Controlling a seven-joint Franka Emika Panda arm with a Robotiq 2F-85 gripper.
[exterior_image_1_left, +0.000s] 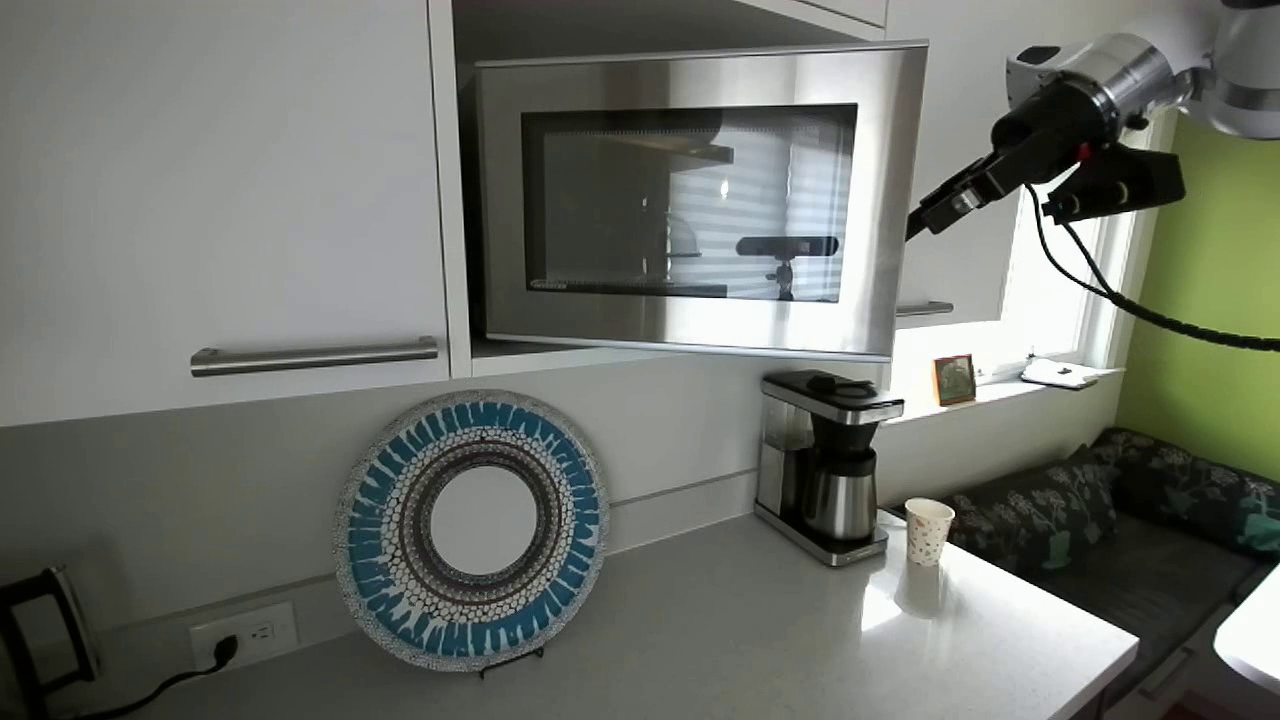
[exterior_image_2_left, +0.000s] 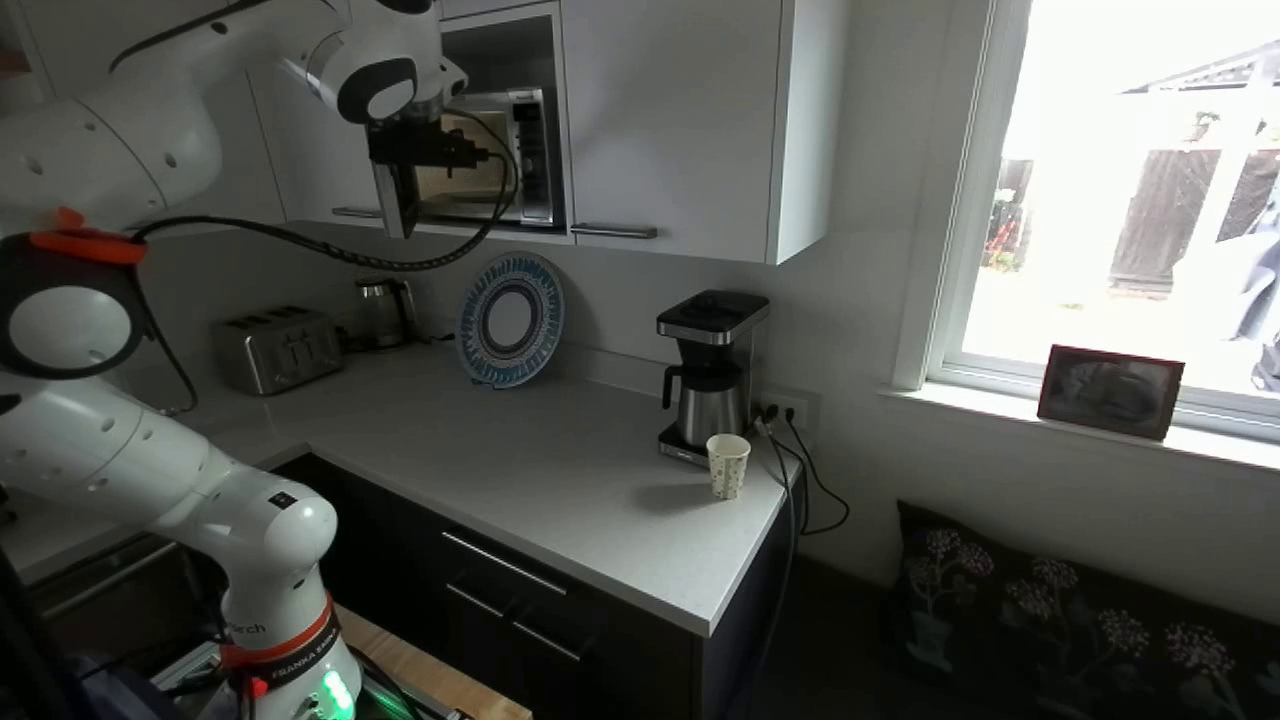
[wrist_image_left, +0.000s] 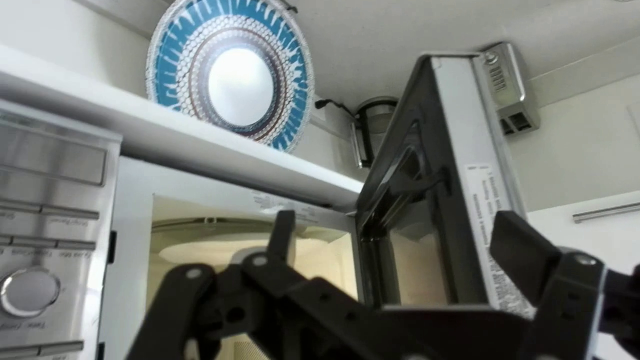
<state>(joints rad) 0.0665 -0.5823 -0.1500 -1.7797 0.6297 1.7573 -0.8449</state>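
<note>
While the two fingers (wrist_image_left: 515, 245) stand spread wide apart in the wrist view, the gripper (wrist_image_left: 395, 220) has nothing clamped, and the swung-out microwave door (wrist_image_left: 440, 200) shows between them, lying from twelve to one o'clock of the gripper's base. The finger on the three o'clock side overlaps the door's pale, labelled free edge in that picture, but whether it touches cannot be told. That edge runs from just before twelve to just before six o'clock, and the dark inner face turns toward nine o'clock, where the microwave (wrist_image_left: 132, 210) shows its pale cavity and, farther out, its control panel (wrist_image_left: 50, 210). In an exterior view, the microwave door (exterior_image_1_left: 695, 205) sits at nine o'clock of the gripper (exterior_image_1_left: 912, 225), the visible fingertip ending right at its outline. There its long axis runs from nine to three o'clock, free end at three, steel front facing the camera. In an exterior view, it appears as a narrow upright strip (exterior_image_2_left: 402, 200) below the gripper. Around the gripper in the wrist view, the patterned plate (wrist_image_left: 232, 75) lies between ten and eleven o'clock, the kettle (wrist_image_left: 382, 117) at twelve and the toaster (wrist_image_left: 510, 90) between one and two.
</note>
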